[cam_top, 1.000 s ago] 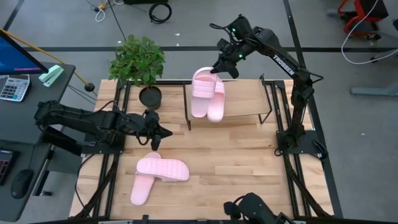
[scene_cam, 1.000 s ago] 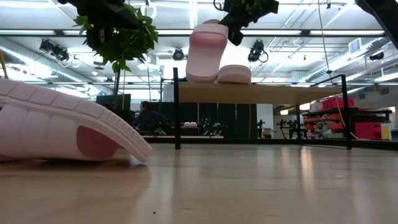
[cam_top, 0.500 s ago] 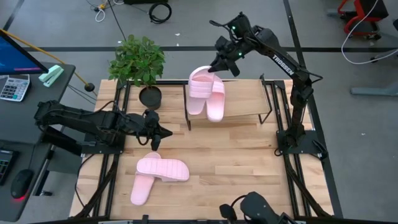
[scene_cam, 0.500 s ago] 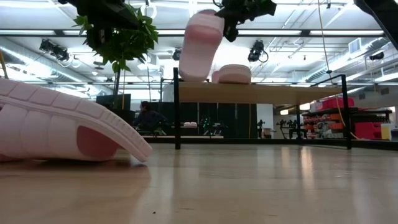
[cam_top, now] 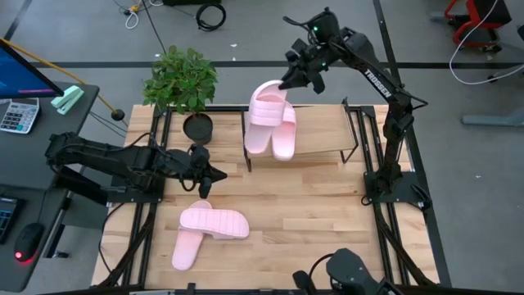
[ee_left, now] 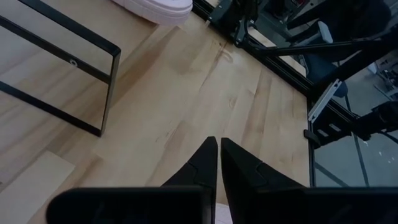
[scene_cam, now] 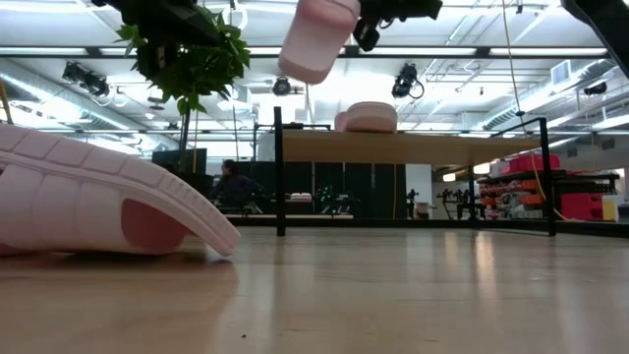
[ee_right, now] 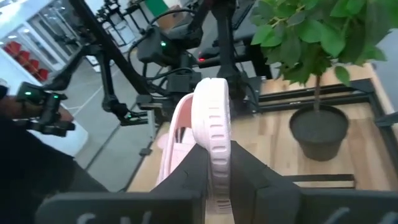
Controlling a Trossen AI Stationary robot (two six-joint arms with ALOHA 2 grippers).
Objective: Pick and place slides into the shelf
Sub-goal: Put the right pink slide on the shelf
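Note:
My right gripper [cam_top: 289,82] is shut on a pale pink slide [cam_top: 266,117] held high over the left end of the shelf [cam_top: 327,129]. A second slide [cam_top: 284,138] lies on the shelf's slanted board, also seen in the low view [scene_cam: 369,116]. Two more slides [cam_top: 205,229] lie crossed on the tabletop at the near left. My left gripper [cam_top: 214,174] hovers shut and empty just beyond them, left of the shelf. My right gripper pinches the slide's sole at its far end [ee_right: 215,163] between its two fingers, one on the footbed side and one on the underside. The fingers come from the far right, slanting slightly down. The slide hangs tilted, its free end [scene_cam: 305,69] lowest, clear of the shelf.
A potted plant [cam_top: 182,82] stands at the table's far left, close to the shelf's black frame [cam_top: 246,152]. Bare wood [cam_top: 327,213] stretches from the shelf to the near edge. A desk with a screen and calculator [cam_top: 18,115] stands off the left side.
My right gripper has risen and turned, carrying its slide. The slide's lower end, which stood by the other slide at the shelf board, has lifted clear and swung toward the table's left. My left arm has kept still.

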